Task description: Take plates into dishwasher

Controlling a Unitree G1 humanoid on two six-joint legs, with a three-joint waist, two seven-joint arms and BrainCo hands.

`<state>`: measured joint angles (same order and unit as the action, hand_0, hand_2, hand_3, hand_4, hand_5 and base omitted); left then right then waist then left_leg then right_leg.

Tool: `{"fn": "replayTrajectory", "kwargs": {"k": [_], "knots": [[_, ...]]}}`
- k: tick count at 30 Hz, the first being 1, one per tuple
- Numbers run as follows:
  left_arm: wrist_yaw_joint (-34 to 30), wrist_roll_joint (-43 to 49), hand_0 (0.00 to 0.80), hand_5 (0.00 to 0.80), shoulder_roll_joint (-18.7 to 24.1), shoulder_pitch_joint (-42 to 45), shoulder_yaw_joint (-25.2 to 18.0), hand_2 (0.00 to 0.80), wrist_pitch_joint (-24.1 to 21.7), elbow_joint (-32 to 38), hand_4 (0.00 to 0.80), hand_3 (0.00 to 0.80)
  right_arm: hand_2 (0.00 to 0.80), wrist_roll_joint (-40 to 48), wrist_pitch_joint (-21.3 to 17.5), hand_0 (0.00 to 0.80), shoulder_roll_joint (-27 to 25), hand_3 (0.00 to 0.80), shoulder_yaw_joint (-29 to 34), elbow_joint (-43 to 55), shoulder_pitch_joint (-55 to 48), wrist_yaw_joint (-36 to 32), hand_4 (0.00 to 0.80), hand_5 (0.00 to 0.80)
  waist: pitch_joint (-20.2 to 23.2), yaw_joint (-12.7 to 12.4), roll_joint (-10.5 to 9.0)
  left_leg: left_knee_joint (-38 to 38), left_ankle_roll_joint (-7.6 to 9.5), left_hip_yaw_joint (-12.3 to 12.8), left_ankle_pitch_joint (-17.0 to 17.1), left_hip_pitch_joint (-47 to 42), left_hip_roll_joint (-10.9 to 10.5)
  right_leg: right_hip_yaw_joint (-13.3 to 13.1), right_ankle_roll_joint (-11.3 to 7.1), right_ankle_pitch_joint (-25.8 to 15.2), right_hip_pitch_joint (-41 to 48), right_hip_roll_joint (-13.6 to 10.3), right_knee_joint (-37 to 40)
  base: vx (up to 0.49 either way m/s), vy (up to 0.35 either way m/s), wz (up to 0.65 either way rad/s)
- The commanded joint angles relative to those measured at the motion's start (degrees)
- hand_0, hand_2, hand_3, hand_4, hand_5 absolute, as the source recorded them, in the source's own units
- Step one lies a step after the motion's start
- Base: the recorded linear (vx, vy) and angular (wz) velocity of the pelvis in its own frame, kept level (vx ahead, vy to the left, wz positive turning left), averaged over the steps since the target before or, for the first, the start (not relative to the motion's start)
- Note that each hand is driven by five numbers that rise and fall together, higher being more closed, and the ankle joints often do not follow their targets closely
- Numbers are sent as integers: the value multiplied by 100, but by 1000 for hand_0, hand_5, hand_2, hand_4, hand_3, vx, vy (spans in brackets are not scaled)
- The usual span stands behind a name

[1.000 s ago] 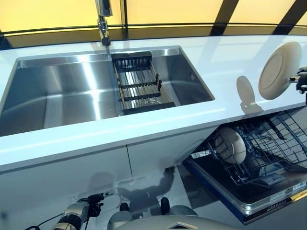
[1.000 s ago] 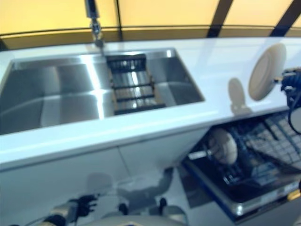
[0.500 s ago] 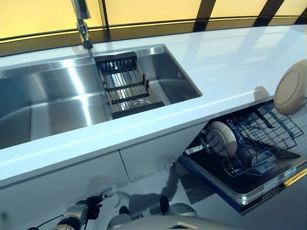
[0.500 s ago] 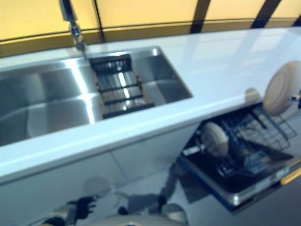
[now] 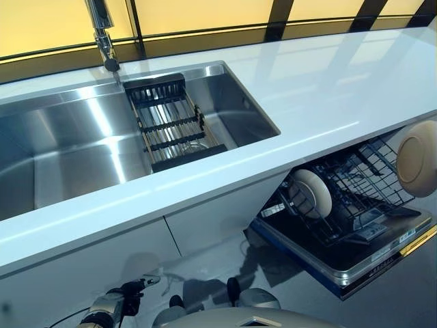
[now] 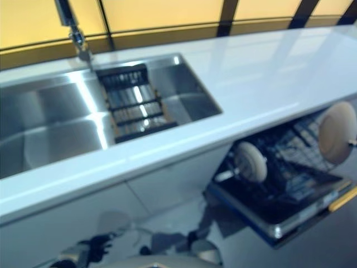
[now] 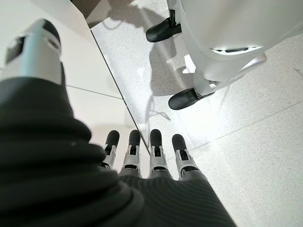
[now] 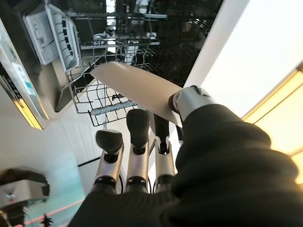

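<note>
My right hand [image 8: 138,152] is shut on a cream plate [image 5: 418,158], pinched at its rim between thumb and fingers. It holds the plate upright, below the countertop edge and over the right side of the pulled-out dishwasher rack [image 5: 357,179]. The right wrist view shows the plate [image 8: 137,89] edge-on above the wire rack [image 8: 94,101]. A second cream plate [image 5: 311,193] stands upright at the rack's left end. My left hand [image 5: 117,305] hangs low by the cabinet front, open and empty, its fingers [image 7: 142,153] straight over the floor.
The open dishwasher door [image 5: 341,263] sticks out below the white countertop [image 5: 328,89]. A steel sink [image 5: 68,140] with a black drain rack [image 5: 167,123] and a faucet [image 5: 102,37] lies at the left. White cabinet fronts [image 5: 95,256] are below it.
The camera has swung to the right. My right hand has brought the plate down from above the countertop to below its edge, over the dishwasher rack.
</note>
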<state>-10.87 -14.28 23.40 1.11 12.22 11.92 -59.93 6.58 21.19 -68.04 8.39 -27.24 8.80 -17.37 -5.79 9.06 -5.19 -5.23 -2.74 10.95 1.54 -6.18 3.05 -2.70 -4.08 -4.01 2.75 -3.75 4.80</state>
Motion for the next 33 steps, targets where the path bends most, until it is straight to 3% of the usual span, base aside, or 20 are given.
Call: {"fn": "replayTrajectory", "kwargs": {"k": [1,15,33], "knots": [[-36,238,0,0,156,-125,-122,0,-148,-240,0,0,800,-665,-425,800,-27,800,131,173,218,95,800,800,52,-132,-32,74,213,-145,-381,-74,111,148,-496,32,-233,-196,-531,0,0,0],[-100,387,0,0,129,-127,-213,0,-64,-111,0,0,800,-1467,-611,800,504,800,-254,390,128,110,800,800,16,-207,66,64,191,-189,-350,-29,80,258,-469,48,-197,-230,-486,0,0,0],[-163,436,0,0,84,-127,-334,0,84,115,0,0,800,-1320,-426,800,1281,800,-772,372,393,79,800,800,-52,-347,178,63,153,-227,-315,-24,68,440,-461,71,-147,-333,-482,1,-1,2]]}}
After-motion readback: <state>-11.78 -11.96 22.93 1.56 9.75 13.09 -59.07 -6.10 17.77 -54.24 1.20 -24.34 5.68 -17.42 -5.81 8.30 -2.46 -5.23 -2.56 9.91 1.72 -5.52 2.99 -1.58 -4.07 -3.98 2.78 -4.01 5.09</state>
